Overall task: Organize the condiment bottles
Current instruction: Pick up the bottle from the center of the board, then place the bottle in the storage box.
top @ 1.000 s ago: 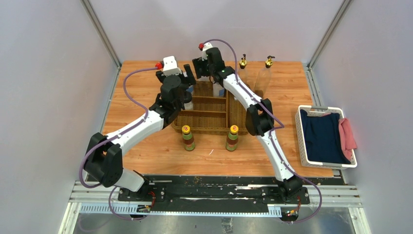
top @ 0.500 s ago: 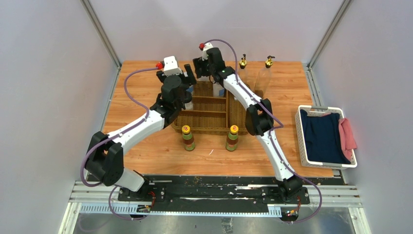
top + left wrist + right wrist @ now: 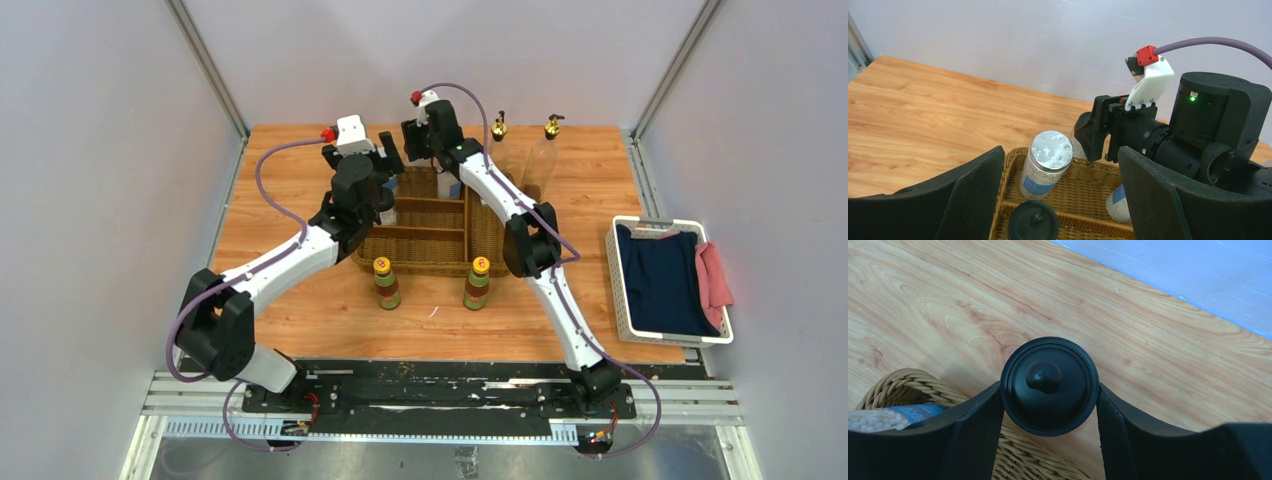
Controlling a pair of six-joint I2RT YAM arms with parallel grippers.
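Observation:
My right gripper (image 3: 1048, 390) is shut on a black-capped bottle (image 3: 1049, 370), its pads touching both sides of the cap, at the far rim of the wicker basket (image 3: 908, 385). In the top view it (image 3: 432, 152) hangs over the basket's back edge (image 3: 420, 262). My left gripper (image 3: 1062, 165) is open and empty above the basket's left rear part (image 3: 383, 195). Below it stand a grey-lidded jar of white beads (image 3: 1047, 162) and another black cap (image 3: 1033, 221). A second bead jar (image 3: 1115, 202) is half hidden by my right finger. Two yellow-capped bottles (image 3: 387, 283) (image 3: 477, 283) stand in front of the basket.
Two tall gold-topped bottles (image 3: 498, 135) (image 3: 550, 135) stand at the back right of the wooden table (image 3: 290, 160). A white crate (image 3: 622, 290) with dark blue and pink cloths sits at the right edge. The basket has inner dividers.
The right wrist has edged slightly to the right and its gripper has just closed on the black-capped bottle. The left arm has not visibly moved.

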